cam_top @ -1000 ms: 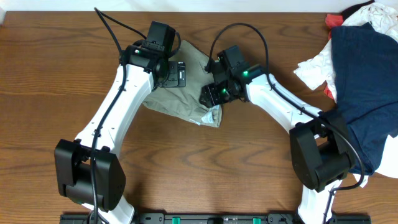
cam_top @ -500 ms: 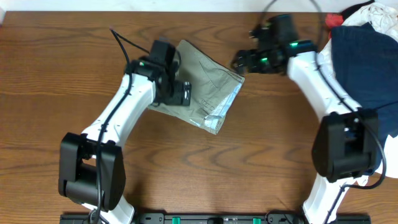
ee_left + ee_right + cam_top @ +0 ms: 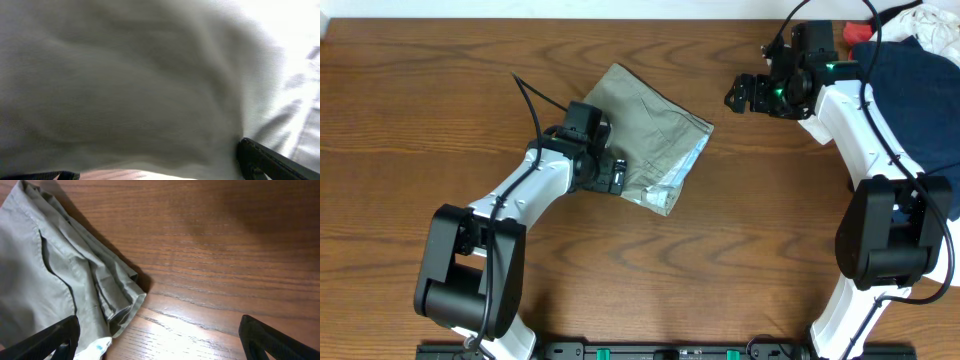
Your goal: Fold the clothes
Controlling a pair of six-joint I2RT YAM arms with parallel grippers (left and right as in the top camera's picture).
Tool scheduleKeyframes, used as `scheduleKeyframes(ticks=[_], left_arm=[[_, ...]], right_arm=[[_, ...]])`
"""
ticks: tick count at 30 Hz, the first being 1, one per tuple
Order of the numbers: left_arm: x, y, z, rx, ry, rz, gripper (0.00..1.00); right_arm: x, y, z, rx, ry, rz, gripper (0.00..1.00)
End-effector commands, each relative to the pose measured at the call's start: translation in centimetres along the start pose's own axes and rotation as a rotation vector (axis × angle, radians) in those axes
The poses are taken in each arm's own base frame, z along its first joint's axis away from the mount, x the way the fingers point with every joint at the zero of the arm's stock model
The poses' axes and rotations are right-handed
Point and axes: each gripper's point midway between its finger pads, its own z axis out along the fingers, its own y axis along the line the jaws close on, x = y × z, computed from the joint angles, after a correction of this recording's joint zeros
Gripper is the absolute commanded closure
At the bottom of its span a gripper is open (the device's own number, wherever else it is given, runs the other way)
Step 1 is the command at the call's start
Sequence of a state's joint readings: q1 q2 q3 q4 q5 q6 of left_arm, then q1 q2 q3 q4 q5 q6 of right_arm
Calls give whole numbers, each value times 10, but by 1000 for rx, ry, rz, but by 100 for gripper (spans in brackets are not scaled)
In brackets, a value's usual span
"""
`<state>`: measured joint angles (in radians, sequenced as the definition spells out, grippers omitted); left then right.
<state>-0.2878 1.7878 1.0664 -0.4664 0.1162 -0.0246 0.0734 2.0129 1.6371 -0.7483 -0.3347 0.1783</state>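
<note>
The khaki shorts (image 3: 650, 125) lie folded in a wrinkled diamond at the table's middle, pale lining showing at their front corner. They also show at the left of the right wrist view (image 3: 50, 270). My left gripper (image 3: 612, 172) is low at the shorts' front-left edge. In the left wrist view its jaws (image 3: 155, 172) are spread wide, with khaki cloth (image 3: 140, 80) filling the frame and a strip of table between the tips. My right gripper (image 3: 745, 95) is open and empty above bare wood to the right of the shorts, its jaws (image 3: 160, 340) wide apart.
A dark navy garment (image 3: 910, 130) covers the table's right side. A white cloth (image 3: 930, 20) and a red cloth (image 3: 853, 32) lie at the back right corner. Brown wood table (image 3: 440, 110) surrounds the shorts.
My right gripper left the shorts and swung back and right, away from them. My left gripper slid toward the front along the shorts' left edge. The shorts now lie uncovered.
</note>
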Motion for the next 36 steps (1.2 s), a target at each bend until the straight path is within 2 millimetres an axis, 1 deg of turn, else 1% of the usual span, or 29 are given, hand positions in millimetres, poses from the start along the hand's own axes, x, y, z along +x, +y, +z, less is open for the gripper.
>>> scheduleKeyframes(ticks=[1, 3, 7, 9, 15, 16, 17, 18, 20, 22, 24, 26, 27, 29, 32, 34, 36], left_arm=[[0, 34, 1, -179, -10, 7, 2], [-4, 46, -1, -225, -27, -4, 2], [-13, 63, -3, -252, -66, -43, 2], [-19, 75, -5, -262, -93, -75, 2], [-36, 123, -15, -304, -171, -116, 1], [-40, 127, -19, -300, -176, -89, 2], [-43, 125, -24, -286, -178, -61, 2], [-46, 122, -30, -271, -180, -41, 2], [-54, 108, -47, -229, -204, -17, 2], [-62, 83, -67, -162, -242, 18, 2], [-65, 53, -85, -85, -278, 67, 2], [-62, 25, -96, -39, -288, 124, 2], [-59, 13, -98, -23, -284, 149, 2], [-52, -11, -96, 3, -260, 208, 2], [-32, -47, -79, 36, -188, 350, 2], [-21, -62, -66, 44, -140, 419, 2], [-12, -72, -53, 52, -100, 474, 2]], right_arm=[[5, -6, 0, 21, 9, 14, 1], [6, -7, 2, 25, 13, 16, 1], [6, -8, 2, 29, 12, 16, 1], [6, -8, 2, 29, 13, 16, 1], [6, -8, 2, 29, 15, 16, 1], [7, -8, 2, 29, 16, 15, 1], [7, -8, 2, 29, 18, 10, 1], [8, -8, 2, 32, 19, 8, 1], [8, -11, 1, 50, 20, 8, 1], [8, -14, 1, 66, 18, 8, 1], [8, -15, 1, 73, 18, 8, 1], [8, -16, 1, 75, 20, 9, 1], [9, -16, 1, 76, 21, 9, 1], [8, -16, 1, 76, 20, 10, 1], [8, -17, 1, 76, 19, 11, 1], [9, -17, 1, 77, 21, 12, 1], [10, -17, 1, 77, 25, 13, 1]])
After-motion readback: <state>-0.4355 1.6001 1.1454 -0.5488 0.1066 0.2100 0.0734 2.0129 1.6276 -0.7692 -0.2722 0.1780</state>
